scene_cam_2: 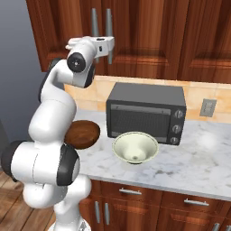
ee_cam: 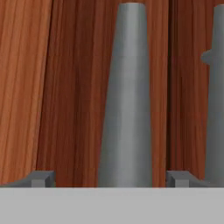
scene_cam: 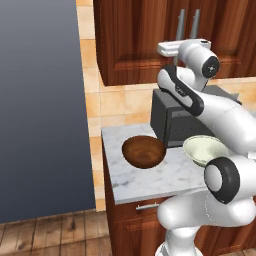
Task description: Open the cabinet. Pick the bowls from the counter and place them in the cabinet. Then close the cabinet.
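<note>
Left base view: tool [scene_cam: 172,48] is up at the wall cabinet [scene_cam: 135,40], right at the lower end of the two vertical silver bar handles [scene_cam: 180,22]. The doors are shut. Dark wood-look bowl [scene_cam: 144,151] and pale cream-green bowl [scene_cam: 204,150] both sit on the marble tabletop [scene_cam: 150,180], in front of the microwave [scene_cam: 172,120] and well below the tool, untouched.

Right base view: tool [scene_cam_2: 108,44] points into the cabinet [scene_cam_2: 149,31] front, level with the bottom of the handle pair [scene_cam_2: 101,27]. Whether it's touching a bar I can't tell from here. The brown bowl [scene_cam_2: 85,133] is partly behind the arm; the cream bowl [scene_cam_2: 135,147] is just in front of the microwave [scene_cam_2: 146,113].

Hand view: the jaws stand spread wide, one grey fingertip [ee_cam: 43,178] each side of the near handle [ee_cam: 127,100], and the bar is centred between them, not yet pinched. The second handle [ee_cam: 216,100] is off to the right edge, outside the jaws. There's door panel [ee_cam: 70,87] behind.

Handling, my read: the bar is rigid metal, smooth and likely a bit slippery, so clamp square across the shaft near its lower end. The door is stiff, hinged and will swing in an arc, so the pull should follow that arc. The glossy bowl looks slick and breakable; a rim grip seems best.
</note>
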